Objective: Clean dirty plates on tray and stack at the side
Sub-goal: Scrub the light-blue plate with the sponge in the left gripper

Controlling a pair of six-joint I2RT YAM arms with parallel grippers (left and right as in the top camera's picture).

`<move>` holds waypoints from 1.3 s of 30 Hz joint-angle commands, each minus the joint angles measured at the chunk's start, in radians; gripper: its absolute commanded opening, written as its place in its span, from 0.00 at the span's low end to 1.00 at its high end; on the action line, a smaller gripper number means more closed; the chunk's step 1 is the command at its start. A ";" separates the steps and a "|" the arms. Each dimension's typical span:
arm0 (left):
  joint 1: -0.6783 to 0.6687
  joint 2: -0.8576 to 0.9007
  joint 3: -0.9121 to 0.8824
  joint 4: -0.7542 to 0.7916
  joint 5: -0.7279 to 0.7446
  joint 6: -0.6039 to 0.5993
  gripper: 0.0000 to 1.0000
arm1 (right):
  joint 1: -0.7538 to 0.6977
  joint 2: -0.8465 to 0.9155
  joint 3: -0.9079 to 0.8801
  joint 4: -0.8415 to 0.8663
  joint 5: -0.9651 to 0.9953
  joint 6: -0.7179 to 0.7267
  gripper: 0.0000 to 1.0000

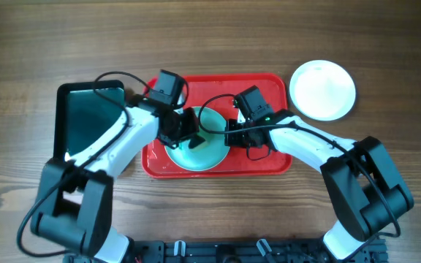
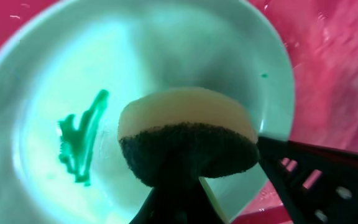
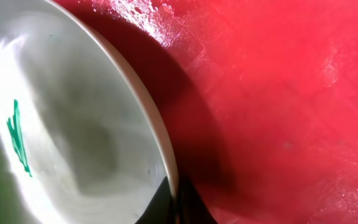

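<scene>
On the wooden table (image 1: 20, 58), the red tray (image 1: 269, 84) sits centre, with a white plate (image 1: 322, 89) off it at two o'clock. The left gripper (image 1: 185, 135) pinches a sponge (image 2: 188, 134) over the green-smeared turquoise plate (image 1: 205, 157) on the tray. The right gripper (image 1: 234, 134) clamps that plate's three-o'clock rim.

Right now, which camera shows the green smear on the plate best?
Left wrist: the green smear lies close and whole on the plate, beside the sponge. The right wrist shows it small, at the frame's left edge. Overhead, it cannot be made out.
</scene>
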 commanded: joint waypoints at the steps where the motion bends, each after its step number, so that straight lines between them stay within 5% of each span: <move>1: -0.020 0.090 -0.006 0.019 -0.014 0.020 0.04 | 0.002 0.032 -0.018 -0.014 0.043 -0.010 0.04; 12: -0.020 0.113 -0.002 -0.092 -0.787 0.021 0.04 | 0.002 0.032 -0.018 -0.026 0.073 -0.010 0.04; 15: -0.021 0.089 0.003 -0.061 -0.677 0.020 0.04 | 0.002 0.032 -0.018 -0.023 0.073 -0.010 0.04; 19: -0.032 0.114 -0.005 0.143 -0.023 0.020 0.04 | 0.002 0.032 -0.018 -0.021 0.073 -0.009 0.04; 21: -0.064 0.137 -0.005 0.215 0.041 0.019 0.04 | 0.002 0.032 -0.018 -0.023 0.073 -0.010 0.04; 26: -0.140 0.190 -0.005 0.239 0.003 0.020 0.04 | 0.002 0.032 -0.018 -0.023 0.073 -0.010 0.04; 31: -0.090 0.185 -0.004 0.092 -0.430 0.020 0.04 | 0.002 0.032 -0.018 -0.040 0.074 -0.010 0.04; 36: 0.007 0.091 -0.002 -0.043 -0.701 0.019 0.04 | 0.002 0.032 -0.018 -0.048 0.101 -0.009 0.04; 39: 0.072 -0.044 -0.002 -0.065 -0.744 0.019 0.04 | 0.002 0.032 -0.018 -0.042 0.100 -0.009 0.04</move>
